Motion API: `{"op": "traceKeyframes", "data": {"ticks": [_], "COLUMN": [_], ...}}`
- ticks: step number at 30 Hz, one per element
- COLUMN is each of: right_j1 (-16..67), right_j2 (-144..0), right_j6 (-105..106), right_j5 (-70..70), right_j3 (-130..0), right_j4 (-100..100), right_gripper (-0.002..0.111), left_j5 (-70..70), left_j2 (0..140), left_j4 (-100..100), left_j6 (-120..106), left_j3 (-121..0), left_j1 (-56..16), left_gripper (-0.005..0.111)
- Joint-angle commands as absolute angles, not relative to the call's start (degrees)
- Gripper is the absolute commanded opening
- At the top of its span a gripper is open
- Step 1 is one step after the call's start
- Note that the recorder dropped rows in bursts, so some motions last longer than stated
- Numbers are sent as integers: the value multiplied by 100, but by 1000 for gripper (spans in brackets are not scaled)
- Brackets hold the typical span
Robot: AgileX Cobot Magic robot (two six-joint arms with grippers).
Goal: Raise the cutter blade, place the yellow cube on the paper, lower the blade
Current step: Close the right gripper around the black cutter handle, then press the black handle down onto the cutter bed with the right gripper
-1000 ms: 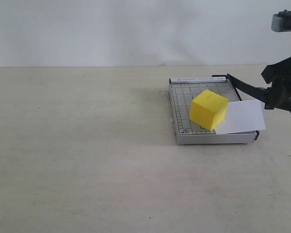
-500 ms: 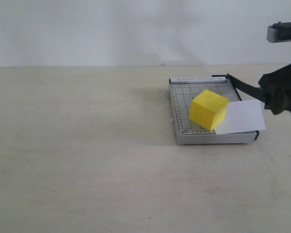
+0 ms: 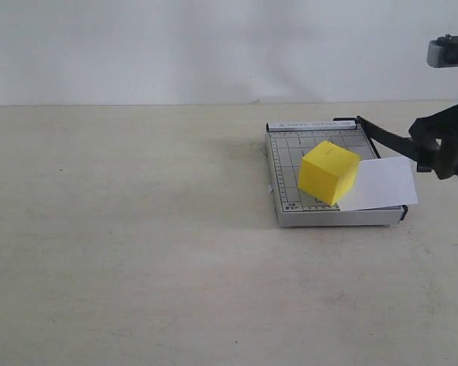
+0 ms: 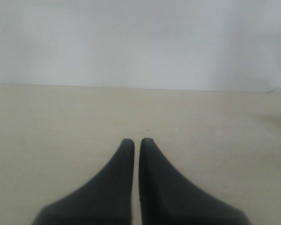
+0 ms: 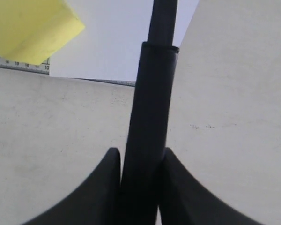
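Blade [image 3: 385,139] stood raised, slanting up from its hinge at the far corner of the grey trimmer board [image 3: 286,164], its thick handle end [image 5: 150,117] clamped between the right fingers [image 5: 103,187], which were closed tight on it. Yellow cube [image 3: 328,172] sat on the board, over the left edge of the paper [image 3: 382,183]; the sheet overhung the board's right side, beneath the blade. Left fingers [image 4: 112,187] hovered over bare table [image 3: 137,252], closed to a thin slit, holding nothing
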State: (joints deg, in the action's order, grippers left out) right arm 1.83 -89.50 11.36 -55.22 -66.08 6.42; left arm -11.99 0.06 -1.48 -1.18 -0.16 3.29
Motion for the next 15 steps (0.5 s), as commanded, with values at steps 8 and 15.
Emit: {"op": "traceKeyframes", "data": {"ticks": [8, 15], "right_j1": [173, 173], "right_j2": [-8524, -8524], "right_j6": [1254, 1254], "right_j5": [-4404, -3866], "right_j3": [-4799, -4175], "right_j4": [482, 547], "right_gripper": [7, 7], "left_j5": [-1204, -1204], "left_j2": [0, 0], "left_j4": [-213, -213], "left_j6": [-69, -69], "left_j3": [0, 0], "left_j1": [344, 344], "left_gripper": [4, 4]}}
